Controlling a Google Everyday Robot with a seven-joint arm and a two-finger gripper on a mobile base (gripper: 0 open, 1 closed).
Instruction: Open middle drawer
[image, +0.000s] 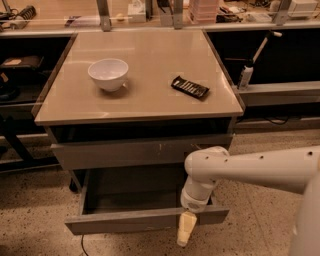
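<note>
— Middle drawer (125, 221): where does it sit, and how do its edges lie?
— It is the lowest front in view, standing out well past the scratched grey front (125, 154) above it. Its plain panel runs left to right near the bottom border. Speckled floor (35, 215) lies open beside its left corner and in front of it.
— What does it hold?
— Its dark grey bottom and side walls show. The arm hides the right rear part.
— And on the tabletop (150, 45)?
— At the left stands a white bowl (108, 74), upright, its inside plain white. Well apart to its right, a flat black packet (190, 87) lies nearer the right edge. Bare top surrounds both.
— The gripper (186, 229)?
— It hangs pointing down in front of the right part of the drawer's panel, its tip below the panel's lower edge. Whether it is spread or pressed together cannot be told. The white arm (260, 167) reaches in from the right border.
</note>
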